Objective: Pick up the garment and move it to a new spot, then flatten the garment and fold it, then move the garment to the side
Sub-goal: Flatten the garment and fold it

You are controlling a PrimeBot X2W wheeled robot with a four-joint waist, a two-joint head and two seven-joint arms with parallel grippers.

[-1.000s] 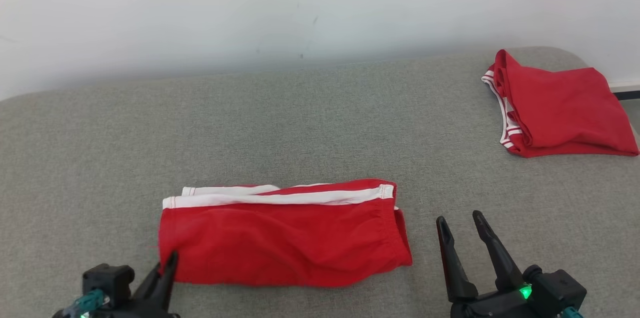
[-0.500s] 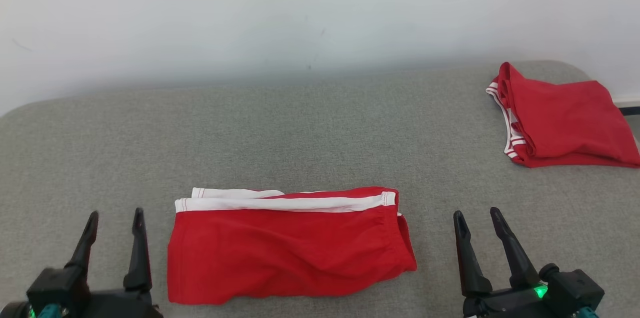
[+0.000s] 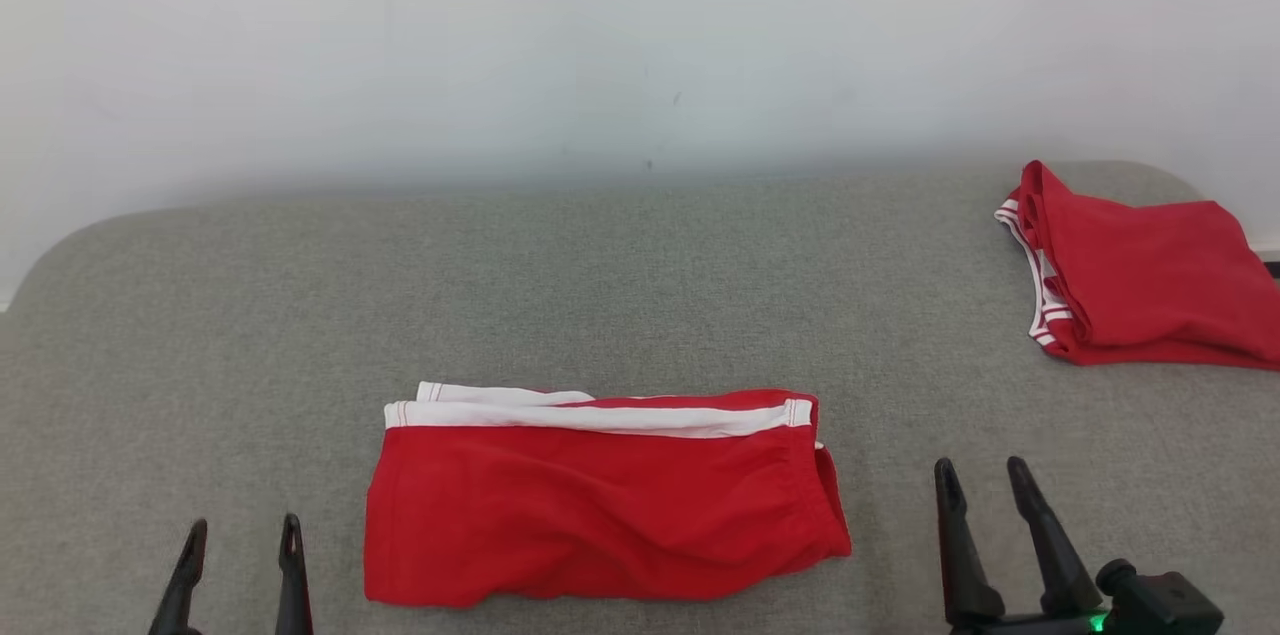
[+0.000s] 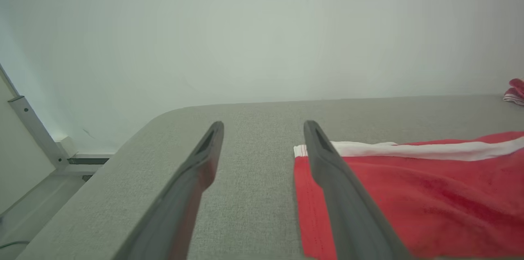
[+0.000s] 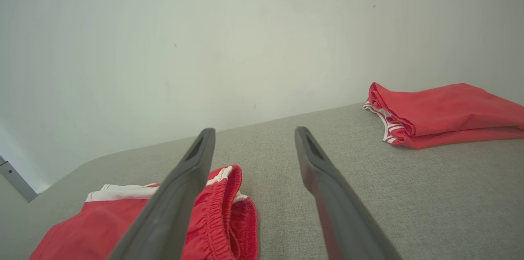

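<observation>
- The garment (image 3: 600, 505) lies folded on the near middle of the worktop (image 3: 640, 275) — flattening and folding look done.
- The left tool (image 3: 244, 525) and right tool (image 3: 980, 467) stand wide and empty, flanking it.
- Remaining — moving it aside.

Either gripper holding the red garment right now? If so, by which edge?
Nothing is held. The left gripper and right gripper are both open and empty, one on either side of the folded red garment, clear of it.
</observation>
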